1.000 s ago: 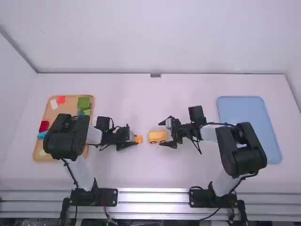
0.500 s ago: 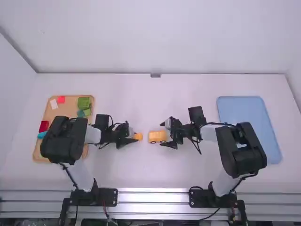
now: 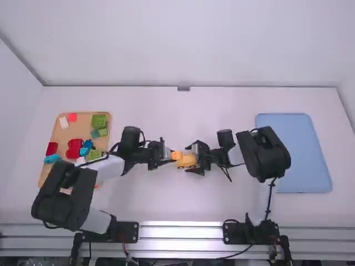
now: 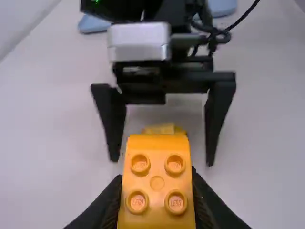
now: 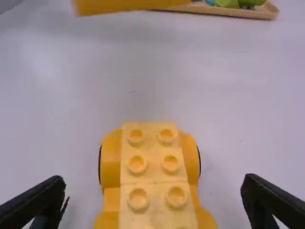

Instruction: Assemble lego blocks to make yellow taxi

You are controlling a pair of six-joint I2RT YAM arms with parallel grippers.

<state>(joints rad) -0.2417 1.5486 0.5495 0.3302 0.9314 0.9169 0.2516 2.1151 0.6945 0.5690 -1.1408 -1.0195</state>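
Two fingers of the left gripper (image 3: 168, 155) clasp an orange-yellow four-stud block (image 4: 157, 176), near the wheeled yellow car base (image 5: 152, 162) on the tabletop (image 3: 166, 202); the right gripper's (image 3: 189, 159) fingers stand wide, on either side of it.

High view: L arm (image 3: 69, 191) covers near end of wood tray (image 3: 82, 128), some blks (image 3: 95, 154) there partly hid. Studs on orange brick (image 3: 176, 155) & yellow car (image 3: 189, 161) too small to make out; can't tell if the two touch. L wrist cam: orange brick hides most of yellow car, its near end cut off @ btm; L gripper (image 3: 168, 155) partly hid behind it, R gripper (image 3: 188, 159) blurred. R wrist cam: yellow car cropped @ btm, orange brick blurred + cropped @ top.
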